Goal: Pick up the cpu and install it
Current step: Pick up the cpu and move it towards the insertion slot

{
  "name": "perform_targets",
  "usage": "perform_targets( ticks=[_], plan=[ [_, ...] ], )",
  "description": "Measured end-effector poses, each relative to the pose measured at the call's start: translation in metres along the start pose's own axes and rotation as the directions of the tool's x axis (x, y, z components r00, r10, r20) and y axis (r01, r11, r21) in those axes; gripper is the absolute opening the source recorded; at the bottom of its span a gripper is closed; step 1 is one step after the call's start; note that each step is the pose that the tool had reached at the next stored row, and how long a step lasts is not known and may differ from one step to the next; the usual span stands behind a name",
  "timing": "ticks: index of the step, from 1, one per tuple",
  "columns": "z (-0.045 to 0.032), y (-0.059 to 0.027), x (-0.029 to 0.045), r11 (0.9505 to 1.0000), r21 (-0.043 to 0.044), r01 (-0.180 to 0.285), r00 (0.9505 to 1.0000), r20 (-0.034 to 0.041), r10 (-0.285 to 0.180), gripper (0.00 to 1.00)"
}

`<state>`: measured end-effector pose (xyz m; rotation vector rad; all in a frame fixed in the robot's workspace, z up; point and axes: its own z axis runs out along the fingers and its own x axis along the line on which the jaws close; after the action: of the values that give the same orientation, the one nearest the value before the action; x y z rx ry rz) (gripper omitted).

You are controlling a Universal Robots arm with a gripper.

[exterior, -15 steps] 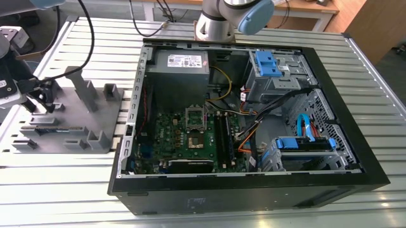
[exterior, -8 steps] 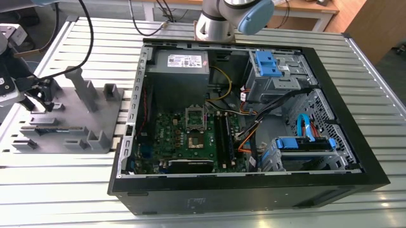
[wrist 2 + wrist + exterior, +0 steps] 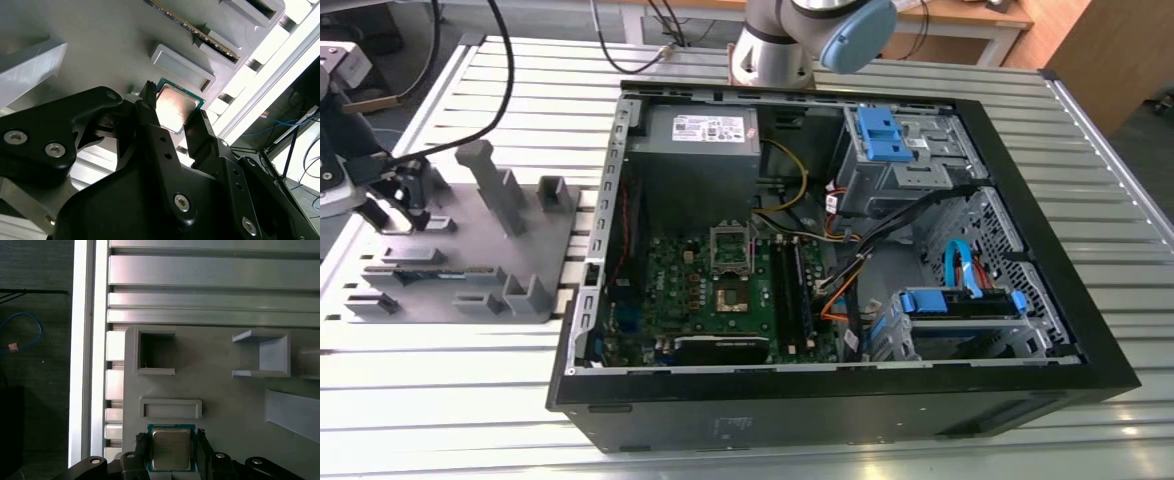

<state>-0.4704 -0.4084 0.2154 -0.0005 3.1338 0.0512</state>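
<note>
Bench top – silvery aluminium slats running across the whole work area, with a wooden desk and loose cables behind it. My arm's base stands at the far edge of the slats.

Centre of the bench: black computer case lying on its side, panel off. Inside it are a green board with a dark square socket, a grey power supply and blue drive brackets.

On the exterior view's left, just beside the case, lies a grey moulded holder plate with upright posts and pockets. My gripper is down over its far-left part.

First wrist view: the plate sits flat on the slats, close to the bench edge, and past the edge is dark floor with a blue wire loop. The cpu lies flat, silver top up, just beside a low rectangular frame. An open square pocket is further along.

Gripper state – narrow, with the two black fingers closed in against opposite edges of the cpu, clasping it between them. I cannot tell whether it has left the plate.

Second wrist view: the same grip, with the cpu between the fingers and the frame just beyond.
</note>
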Motion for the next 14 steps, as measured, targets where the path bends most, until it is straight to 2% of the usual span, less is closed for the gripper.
perform_targets(
  ticks=[14],
  plan=[
    [-0.0016,0.0000,0.0000,1.0000,-0.0004,0.000,1.0000,-0.0003,0.000,0.47]
  ],
)
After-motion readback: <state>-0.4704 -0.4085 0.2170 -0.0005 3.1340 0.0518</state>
